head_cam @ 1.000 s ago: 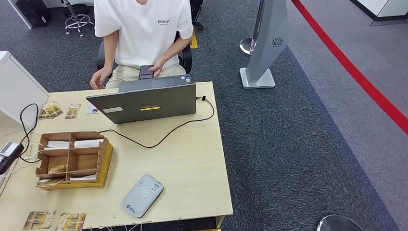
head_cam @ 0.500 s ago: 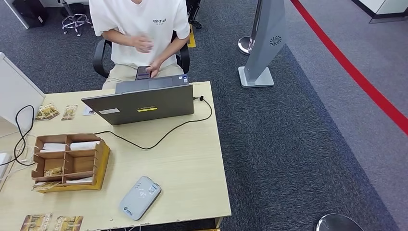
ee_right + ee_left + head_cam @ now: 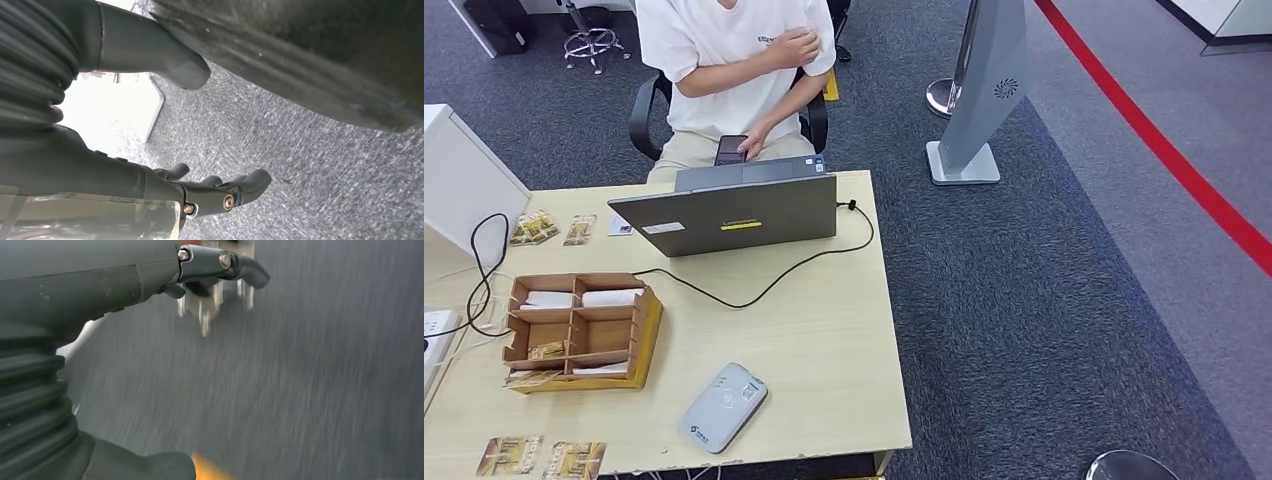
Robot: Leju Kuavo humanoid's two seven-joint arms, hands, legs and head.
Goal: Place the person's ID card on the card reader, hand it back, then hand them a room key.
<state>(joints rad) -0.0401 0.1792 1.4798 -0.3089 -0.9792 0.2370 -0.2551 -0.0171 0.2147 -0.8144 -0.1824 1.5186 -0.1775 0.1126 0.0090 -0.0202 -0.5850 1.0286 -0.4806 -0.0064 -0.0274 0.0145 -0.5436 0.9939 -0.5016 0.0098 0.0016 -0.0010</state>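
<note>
Head view, left to right: a cardboard organizer sits on the wooden table, the grey card reader lies near its front edge, and a person sits behind the laptop. Left hand and right hand hang over carpet, fingers apart, holding nothing.

Bright even light; left wrist view motion-blurred

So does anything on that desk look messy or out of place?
Nothing is spilled or broken. The grey rectangular card reader lies askew near the front edge of the pale wooden desk, and a black cable snakes loosely from the grey laptop.
</note>
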